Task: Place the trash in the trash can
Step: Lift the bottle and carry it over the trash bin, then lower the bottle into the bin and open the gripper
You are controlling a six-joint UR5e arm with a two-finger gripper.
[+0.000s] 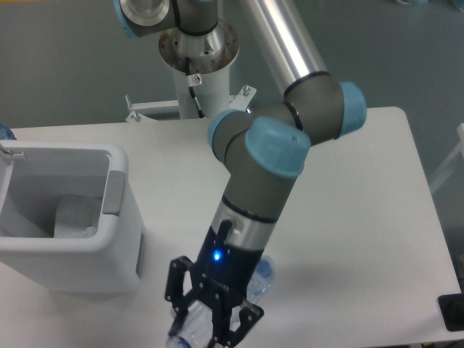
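Left to right. At the left edge, the trash can [109,239]: white, boxy, thick-rimmed, mouth up, with something pale lying in its grey interior [72,216], possibly the paper wrapper, though too indistinct to confirm. Beyond its left rim, a scrap of blue at the frame edge [3,132], unidentifiable.

Next, low and centre, the hand [215,319], fingers clamped around the clear plastic bottle [262,273], gripped near its base; cap end poking out to the right of the wrist, base end barely visible at the bottom edge [181,338]. Apparently lifted clear of the tabletop [362,217], judging by the shadow beneath.

For the step in hand: keep the grip firm, since crushed plastic may flex and slip; raise well above the can's thick rim before travelling left; centre over the opening, then release. Long bottle held near one end, so likely to swing or catch the rim if carried low.

Behind, the arm's base column [199,80] and a metal bracket [243,94]. Far right, a dark object at the bottom corner [451,312], well apart and no obstacle. Nothing standing between hand and can.
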